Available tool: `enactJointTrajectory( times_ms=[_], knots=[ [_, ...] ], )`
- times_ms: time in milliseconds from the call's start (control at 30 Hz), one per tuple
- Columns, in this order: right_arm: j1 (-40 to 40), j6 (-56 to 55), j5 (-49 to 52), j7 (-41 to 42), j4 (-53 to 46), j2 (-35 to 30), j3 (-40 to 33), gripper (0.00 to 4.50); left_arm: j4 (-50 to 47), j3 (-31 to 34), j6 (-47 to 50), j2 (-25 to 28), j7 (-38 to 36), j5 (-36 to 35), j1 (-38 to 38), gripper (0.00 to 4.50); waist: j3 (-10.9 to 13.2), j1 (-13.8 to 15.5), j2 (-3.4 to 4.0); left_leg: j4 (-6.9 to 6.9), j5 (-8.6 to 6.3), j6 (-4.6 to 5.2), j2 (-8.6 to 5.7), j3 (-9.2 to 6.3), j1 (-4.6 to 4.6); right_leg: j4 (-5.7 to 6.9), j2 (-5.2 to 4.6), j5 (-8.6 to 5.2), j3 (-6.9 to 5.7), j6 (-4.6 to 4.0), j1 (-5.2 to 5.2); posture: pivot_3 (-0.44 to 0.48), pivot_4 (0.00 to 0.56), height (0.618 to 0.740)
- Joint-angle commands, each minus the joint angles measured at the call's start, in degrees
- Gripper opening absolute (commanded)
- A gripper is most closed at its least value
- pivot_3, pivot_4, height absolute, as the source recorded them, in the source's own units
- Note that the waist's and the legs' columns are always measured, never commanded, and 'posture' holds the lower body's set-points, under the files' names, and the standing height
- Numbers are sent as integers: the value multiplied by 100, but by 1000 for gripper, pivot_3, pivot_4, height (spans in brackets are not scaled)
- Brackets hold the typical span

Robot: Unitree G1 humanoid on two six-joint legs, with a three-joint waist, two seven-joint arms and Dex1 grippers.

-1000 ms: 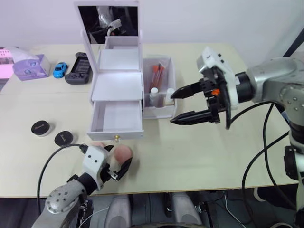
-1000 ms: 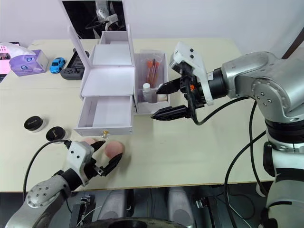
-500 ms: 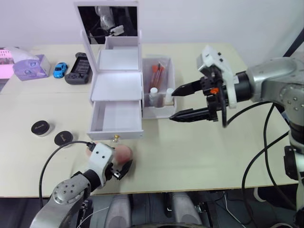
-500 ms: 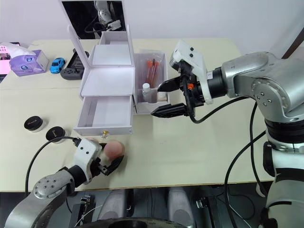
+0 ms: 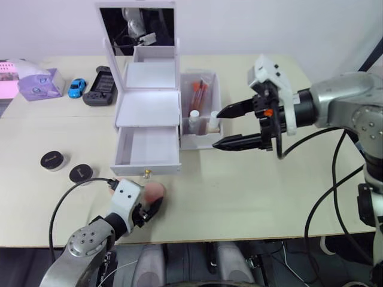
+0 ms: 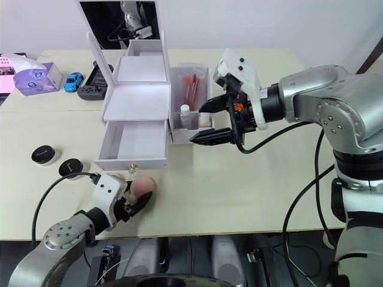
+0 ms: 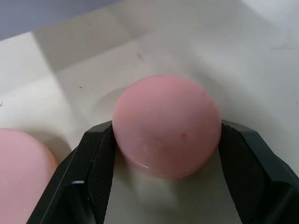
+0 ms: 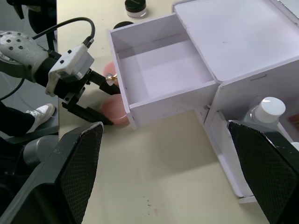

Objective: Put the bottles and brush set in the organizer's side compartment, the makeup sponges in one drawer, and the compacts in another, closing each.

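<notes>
The desk (image 5: pixel 251 185) carries the white organizer (image 5: pixel 148 107) at centre. Its lower drawer (image 5: pixel 148 150) stands pulled out and empty, and its side compartment (image 5: pixel 200 113), at 3 o'clock of the drawers, already holds bottles and the brush set. The right end effector (image 5: pixel 224 127) hovers wide open at 3 o'clock of that compartment, holding nothing. Two compacts (image 5: pixel 81 174) lie at 9 o'clock of the drawer.

Over the last second the left end effector (image 7: pixel 166 140) has narrowed from open to gripping one pink makeup sponge (image 7: pixel 167 125) at 6 o'clock of the drawer; a second sponge (image 7: pixel 21 170) lies just beside it. The sponge is judged ready to lift into the drawer.
</notes>
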Motion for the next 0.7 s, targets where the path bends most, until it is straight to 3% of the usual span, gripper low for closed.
enactJointTrajectory(
  times_ms=[33, 200, 333, 533, 700],
  knots=[
    [-172, -135, -53, -76, 28, -6, -194, 4500, 61, -16, -146, 81, -17, 103, 31, 2691, 0, 1, 0, 0, 0, 0, 0, 0, 0, 0, 0, 0, 0, 0, 0, 0, 150, 729],
    [-156, -212, -70, -39, 33, -11, -165, 4500, -92, 329, -487, 502, -652, -199, 165, 2691, 0, -19, 0, -2, 0, 0, 0, -1, 0, 0, 0, -2, 0, 3, -3, 0, 150, 729],
    [-102, -399, -111, 91, 43, -43, -125, 4500, -302, 859, -1262, 1064, -1767, -667, 575, 2691, 1, -22, 2, -10, -1, 0, 1, 1, -2, -1, -1, 1, 0, -2, -12, 0, 150, 729],
    [-100, -836, -290, 301, 203, 60, 26, 4500, -597, 2580, -1809, 1934, -3819, -2202, 1480, 2691, 6, -31, 8, -11, -6, 0, 2, 8, -7, -12, -7, 1, -1, -4, -22, 0, 150, 729],
    [-95, -1104, -477, 412, 326, 104, 120, 4500, -281, 4687, -924, 2972, -4356, -4426, 1095, 2691, 12, -14, 16, -8, -12, -10, 4, 2, -8, -31, -7, -5, -7, 6, -41, 0, 150, 729]
  ],
)
